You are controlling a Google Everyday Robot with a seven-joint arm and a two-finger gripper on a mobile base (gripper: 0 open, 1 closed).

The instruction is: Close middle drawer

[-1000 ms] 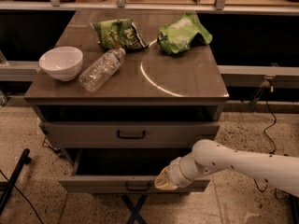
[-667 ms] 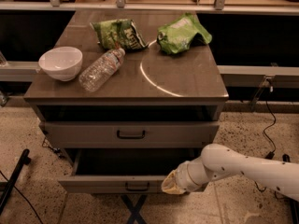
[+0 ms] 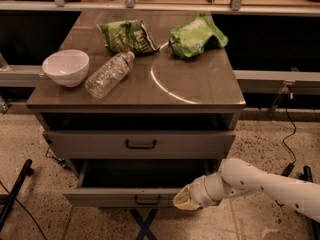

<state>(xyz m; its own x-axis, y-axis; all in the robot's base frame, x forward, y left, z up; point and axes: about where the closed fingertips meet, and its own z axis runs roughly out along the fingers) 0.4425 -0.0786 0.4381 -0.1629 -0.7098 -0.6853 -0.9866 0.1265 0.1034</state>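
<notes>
My gripper is low on the right, tip against the right end of the middle drawer front, just right of its small dark handle. The gripper is pinched together; only a tan tapered tip shows. Versus a second ago: the tip has slid slightly down and to the right along the front, and my arm bend has moved right. Almost no change since 0.7 s ago. The drawer hasn't visibly moved: it is still pulled well out, dark inside, front standing forward of the taller drawer above it, which is flush in the cabinet. Stuff on top is unchanged: white bowl at left, clear bottle lying beside it, two green chip bags at the back.
</notes>
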